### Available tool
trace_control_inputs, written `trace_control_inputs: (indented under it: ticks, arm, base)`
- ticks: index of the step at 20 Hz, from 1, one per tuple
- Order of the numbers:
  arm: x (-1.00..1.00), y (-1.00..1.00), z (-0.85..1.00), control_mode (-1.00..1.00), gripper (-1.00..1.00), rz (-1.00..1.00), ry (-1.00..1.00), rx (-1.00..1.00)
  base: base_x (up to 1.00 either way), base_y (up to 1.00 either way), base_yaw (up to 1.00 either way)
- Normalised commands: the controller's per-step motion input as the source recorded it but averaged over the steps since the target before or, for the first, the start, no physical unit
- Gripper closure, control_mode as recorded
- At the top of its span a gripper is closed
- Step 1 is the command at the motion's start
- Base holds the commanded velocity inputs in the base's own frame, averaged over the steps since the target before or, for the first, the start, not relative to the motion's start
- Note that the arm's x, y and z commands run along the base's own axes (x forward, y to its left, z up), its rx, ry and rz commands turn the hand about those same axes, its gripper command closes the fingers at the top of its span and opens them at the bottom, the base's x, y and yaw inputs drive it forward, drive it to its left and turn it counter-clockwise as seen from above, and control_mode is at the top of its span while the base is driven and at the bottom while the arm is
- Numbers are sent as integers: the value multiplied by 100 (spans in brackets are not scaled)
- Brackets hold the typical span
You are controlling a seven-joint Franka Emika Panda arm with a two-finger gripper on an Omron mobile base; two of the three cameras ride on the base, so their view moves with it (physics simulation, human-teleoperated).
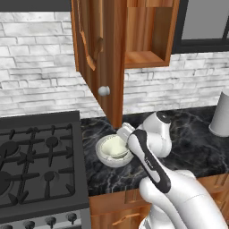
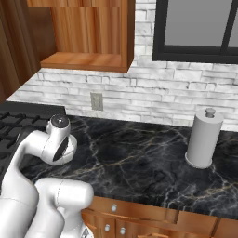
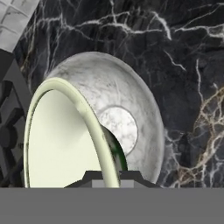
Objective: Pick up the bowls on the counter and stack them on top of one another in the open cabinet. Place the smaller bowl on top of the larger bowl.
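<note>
The larger bowl (image 1: 114, 162), speckled grey-white, stands on the black marble counter (image 1: 188, 147) just right of the stove; in the hand view the larger bowl (image 3: 127, 96) lies under the hand. The smaller bowl (image 1: 112, 146), cream, hangs tilted over it and looks to be partly inside it. My gripper (image 1: 125, 138) is shut on the rim of the smaller bowl (image 3: 61, 140), and that rim runs between the fingertips (image 3: 127, 176) of my gripper (image 3: 111, 178). The cabinet (image 1: 147, 44) hangs open above, with its shelf (image 1: 142, 58) bare.
The cabinet door (image 1: 99, 53) with its silver knob (image 1: 103, 91) swings out right above the bowls. A gas stove (image 1: 36, 156) lies to the left. A paper towel holder (image 2: 203, 138) stands on the counter at the right, below a window (image 2: 200, 28).
</note>
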Motion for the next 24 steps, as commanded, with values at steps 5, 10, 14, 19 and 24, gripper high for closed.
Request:
trace_control_inputs:
  ticks: [5, 10, 14, 19, 24]
  arm:
    - [11, 0, -30, -100, 100, 0, -3, 0]
    - [13, 0, -32, -100, 100, 0, -4, 0]
    - [9, 0, -36, -100, 100, 0, -3, 0]
    - [10, 0, -39, -100, 100, 0, -3, 0]
    - [13, 0, -35, -100, 100, 0, -4, 0]
  base:
    - [0, 0, 0]
    - [0, 0, 0]
    - [0, 0, 0]
    - [0, 0, 0]
    - [0, 0, 0]
